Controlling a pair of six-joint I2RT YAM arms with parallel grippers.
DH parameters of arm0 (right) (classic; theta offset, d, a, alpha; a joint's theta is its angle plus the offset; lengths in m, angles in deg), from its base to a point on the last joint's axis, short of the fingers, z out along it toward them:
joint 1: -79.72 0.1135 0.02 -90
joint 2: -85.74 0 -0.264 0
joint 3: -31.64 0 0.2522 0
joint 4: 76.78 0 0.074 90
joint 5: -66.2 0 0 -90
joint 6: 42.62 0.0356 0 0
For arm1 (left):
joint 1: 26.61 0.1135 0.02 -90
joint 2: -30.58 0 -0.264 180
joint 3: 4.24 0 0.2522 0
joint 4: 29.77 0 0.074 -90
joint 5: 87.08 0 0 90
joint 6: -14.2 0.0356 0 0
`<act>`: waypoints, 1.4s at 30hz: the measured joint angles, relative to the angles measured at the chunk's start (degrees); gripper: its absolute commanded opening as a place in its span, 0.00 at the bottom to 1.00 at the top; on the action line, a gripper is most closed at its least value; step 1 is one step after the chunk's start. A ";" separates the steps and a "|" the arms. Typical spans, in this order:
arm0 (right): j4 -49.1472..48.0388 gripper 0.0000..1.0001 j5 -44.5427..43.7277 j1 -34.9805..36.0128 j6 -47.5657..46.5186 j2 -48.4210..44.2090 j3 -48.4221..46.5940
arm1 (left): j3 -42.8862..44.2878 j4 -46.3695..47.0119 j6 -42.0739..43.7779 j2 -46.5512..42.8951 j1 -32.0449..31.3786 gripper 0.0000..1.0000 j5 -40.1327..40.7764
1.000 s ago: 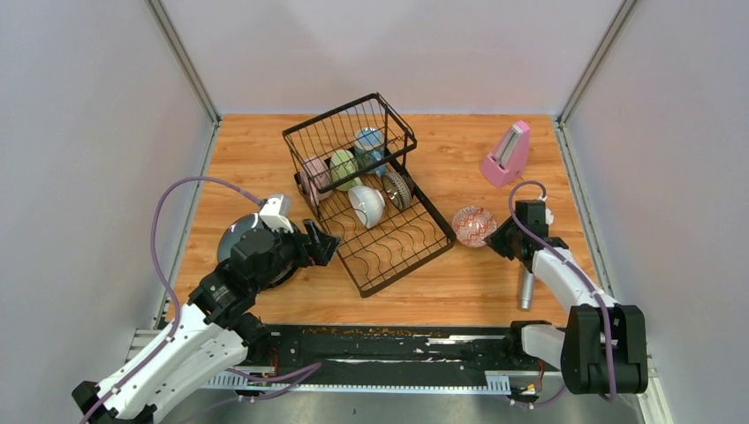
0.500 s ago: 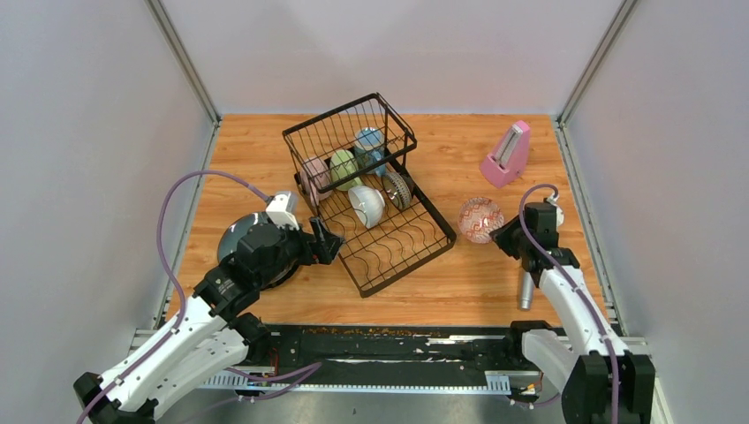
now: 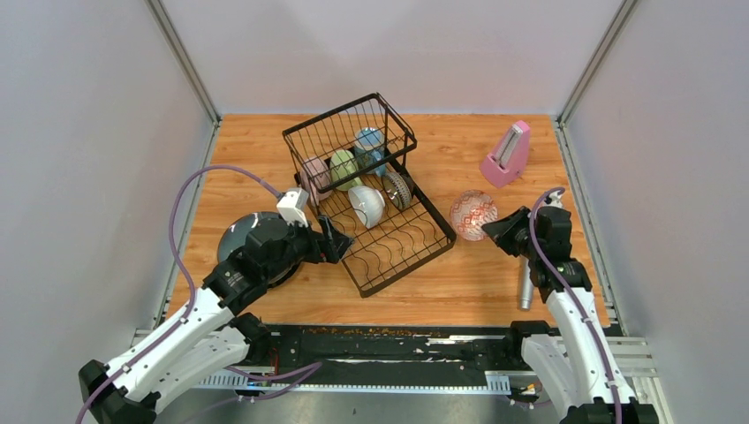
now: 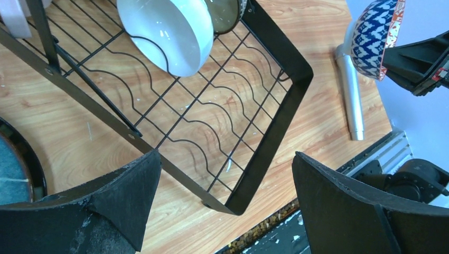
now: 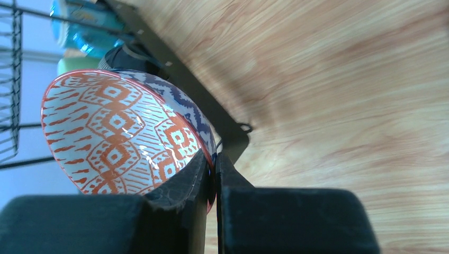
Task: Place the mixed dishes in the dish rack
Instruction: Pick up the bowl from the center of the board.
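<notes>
Blue-red patterned bowl (image 3: 473, 215), tilted on edge, is held off the desk (image 3: 495, 274) just beside the dish rack's (image 4: 278, 127) right corner. Right fingers (image 5: 197, 180) pinch its rim only, nearly closed. Risk: that thin grip may slip, or the bowl may strike the rack frame on entry. Left fingers (image 4: 132, 185), spread wide and empty, hover over the free slots; a microphone (image 3: 525, 290) lies beneath the right arm.

Your left gripper (image 3: 334, 245) sits centre-left in the top view, fingers spread wide, with its arm stretched up from the lower left. Your right gripper (image 3: 490, 227), centre-right, pinches the patterned bowl (image 3: 472, 215) by its rim.
</notes>
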 measured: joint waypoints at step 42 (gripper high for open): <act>0.46 0.00 -14.45 42.71 -1.29 19.85 -14.51 | 14.84 -0.35 -1.95 26.71 -13.73 0.47 1.95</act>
